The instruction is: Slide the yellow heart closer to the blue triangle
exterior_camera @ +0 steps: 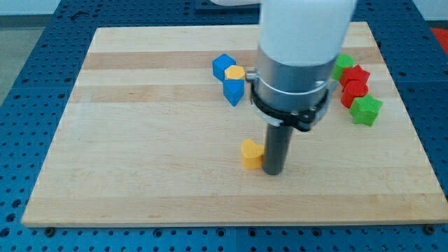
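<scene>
near view's bottom, my tip [272,171] touches counter [140,175] just right of yellow heart [250,154] — no hand fitted, just bare rod. blue triangle [234,91] well above, toward view's top, beside blue block [223,66] and small yellow block [235,73]. red blocks [355,82], green blocks [365,110] — view's right.

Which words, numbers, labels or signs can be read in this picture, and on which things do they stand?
None: no text shows anywhere.
The wooden board, the yellow heart, the blue blocks, the red blocks and the green blocks are all plain.
The arm's grey housing above my tip carries no label either.
</scene>
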`<action>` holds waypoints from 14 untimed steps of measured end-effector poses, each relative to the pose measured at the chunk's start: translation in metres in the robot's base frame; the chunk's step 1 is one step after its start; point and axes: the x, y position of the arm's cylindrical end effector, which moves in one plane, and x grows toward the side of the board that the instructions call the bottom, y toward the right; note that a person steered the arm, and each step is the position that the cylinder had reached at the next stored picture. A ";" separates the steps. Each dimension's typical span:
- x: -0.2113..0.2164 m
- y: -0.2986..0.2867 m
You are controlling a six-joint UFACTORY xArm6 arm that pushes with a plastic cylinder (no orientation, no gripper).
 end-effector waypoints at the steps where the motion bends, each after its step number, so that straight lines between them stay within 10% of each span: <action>1: -0.009 -0.031; 14: -0.056 -0.052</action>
